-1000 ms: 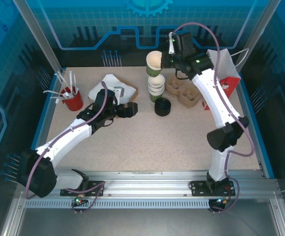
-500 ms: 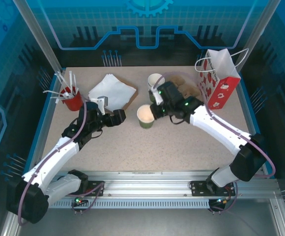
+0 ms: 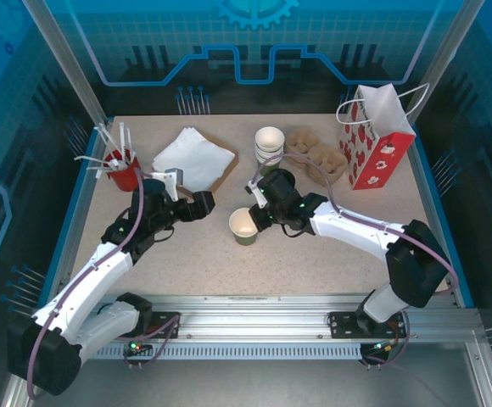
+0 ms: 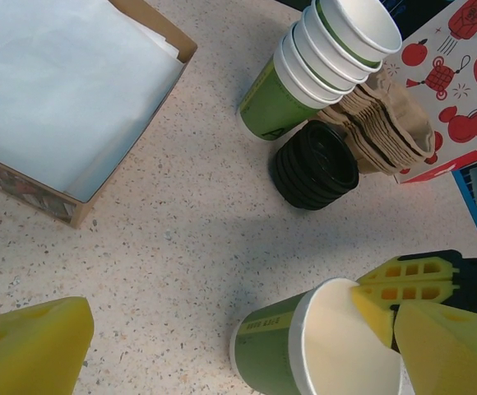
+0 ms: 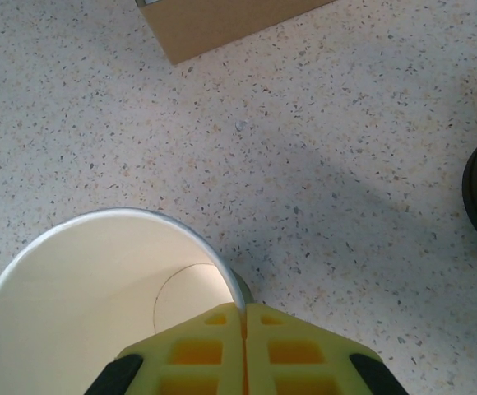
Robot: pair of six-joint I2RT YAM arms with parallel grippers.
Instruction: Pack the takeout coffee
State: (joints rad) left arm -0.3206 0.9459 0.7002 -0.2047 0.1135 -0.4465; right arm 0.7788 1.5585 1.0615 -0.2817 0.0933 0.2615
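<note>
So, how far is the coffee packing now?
Done: one green paper cup stands upright, apart from the cup stack. In hand: the right tool pinches its rim; the left tool hangs open. Left: a lid from the black lid stack, then the gift bag.

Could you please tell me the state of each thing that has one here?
takeout cup: upright, lidless, empty
right gripper: shut on the cup's rim
left gripper: open, holding nothing
gift bag: upright, mouth open
black lids: stacked beside the cup stack
</note>
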